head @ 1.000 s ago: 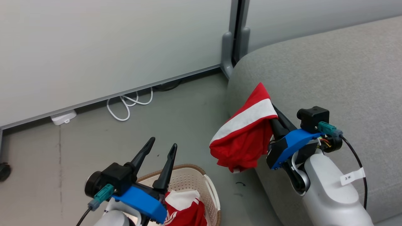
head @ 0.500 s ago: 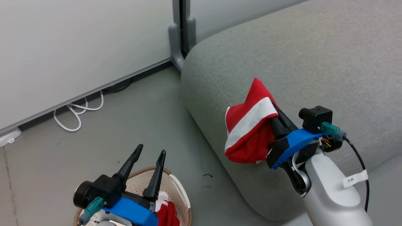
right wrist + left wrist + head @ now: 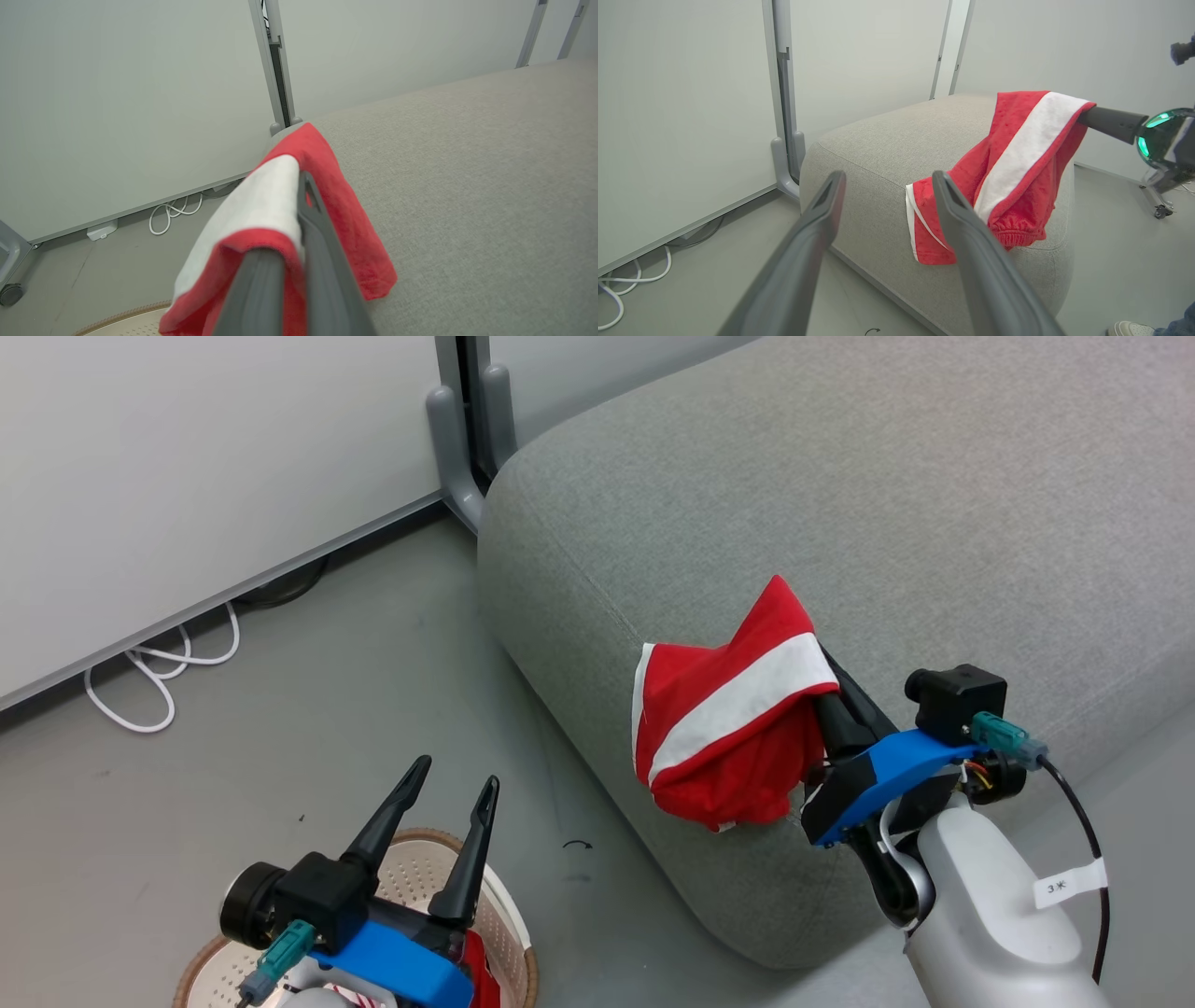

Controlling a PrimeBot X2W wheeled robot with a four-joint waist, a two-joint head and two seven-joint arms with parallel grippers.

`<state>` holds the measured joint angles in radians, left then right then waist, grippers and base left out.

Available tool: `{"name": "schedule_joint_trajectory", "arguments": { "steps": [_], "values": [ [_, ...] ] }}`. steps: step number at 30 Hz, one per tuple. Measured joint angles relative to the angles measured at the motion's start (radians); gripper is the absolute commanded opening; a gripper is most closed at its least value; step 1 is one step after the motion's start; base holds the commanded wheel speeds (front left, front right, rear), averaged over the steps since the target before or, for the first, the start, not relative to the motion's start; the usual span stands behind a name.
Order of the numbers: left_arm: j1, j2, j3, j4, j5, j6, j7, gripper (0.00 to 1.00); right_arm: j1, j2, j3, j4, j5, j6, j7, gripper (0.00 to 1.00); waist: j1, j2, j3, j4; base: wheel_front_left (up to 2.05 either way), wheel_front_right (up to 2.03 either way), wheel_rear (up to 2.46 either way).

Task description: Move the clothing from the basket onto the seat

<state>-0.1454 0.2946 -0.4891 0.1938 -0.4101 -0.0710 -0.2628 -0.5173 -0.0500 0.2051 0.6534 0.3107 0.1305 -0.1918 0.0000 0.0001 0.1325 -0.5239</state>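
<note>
Held garment (image 3: 728, 728), red with a white stripe, hangs from right gripper (image 3: 302, 183), fingers clamped shut on the fold. It dangles over the front corner of the seat (image 3: 840, 504), head view 4 o'clock, probably kept high to clear the edge before release. Second garment (image 3: 476, 971) lies in basket (image 3: 411, 868), 7 o'clock. Left gripper (image 3: 457, 772) hovers above it, fingers spread wide, empty. White cable (image 3: 159, 681) at 9, partition post (image 3: 462, 420) at 11. Nothing seems to block the drop.

The seat (image 3: 840, 476) lies open on top beyond the red garment (image 3: 728, 728); a grey partition post (image 3: 443, 448) stands beside its corner.
</note>
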Motion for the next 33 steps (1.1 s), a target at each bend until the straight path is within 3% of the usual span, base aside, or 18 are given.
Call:
{"name": "schedule_joint_trajectory", "arguments": {
  "steps": [7,12,16,21,24,33],
  "values": [
    [-0.01,-0.006,0.007,-0.003,0.018,-0.009,0.0,1.0,-0.004,0.001,-0.041,-0.024,0.048,0.0,-0.002,0.0,0.0,-0.0001,0.033,0.036,0.0,0.0,0.0],
    [-0.042,-0.002,0.0,-0.009,0.035,-0.02,0.0,1.0,-0.082,-0.01,-0.133,-0.065,0.059,0.0,0.04,0.0,0.0,0.0,0.078,0.073,0.0,0.0,0.0],
    [-0.086,0.003,-0.005,-0.02,0.052,-0.028,0.0,1.0,-0.187,-0.083,-0.237,-0.116,0.073,0.0,0.105,0.0,0.0001,-0.0001,0.142,0.116,0.0,0.0,0.0],
    [-0.117,0.02,-0.008,-0.036,0.063,-0.036,0.0,1.0,-0.285,-0.1,-0.374,-0.159,0.161,0.0,0.156,0.0,0.0001,0.0,0.204,0.151,0.0,0.0,0.0],
    [-0.149,0.042,0.004,-0.061,0.077,-0.039,0.0,1.0,-0.381,-0.144,-0.512,-0.179,0.217,0.0,0.196,0.0,0.0001,0.0,0.274,0.188,0.0,0.0,0.0],
    [-0.187,0.105,0.049,-0.155,0.113,-0.02,0.002,1.0,-0.461,-0.211,-0.716,-0.115,0.021,0.0,0.209,0.0,0.0002,-0.0001,0.43,0.262,0.0,0.0,0.0]
  ]
}}
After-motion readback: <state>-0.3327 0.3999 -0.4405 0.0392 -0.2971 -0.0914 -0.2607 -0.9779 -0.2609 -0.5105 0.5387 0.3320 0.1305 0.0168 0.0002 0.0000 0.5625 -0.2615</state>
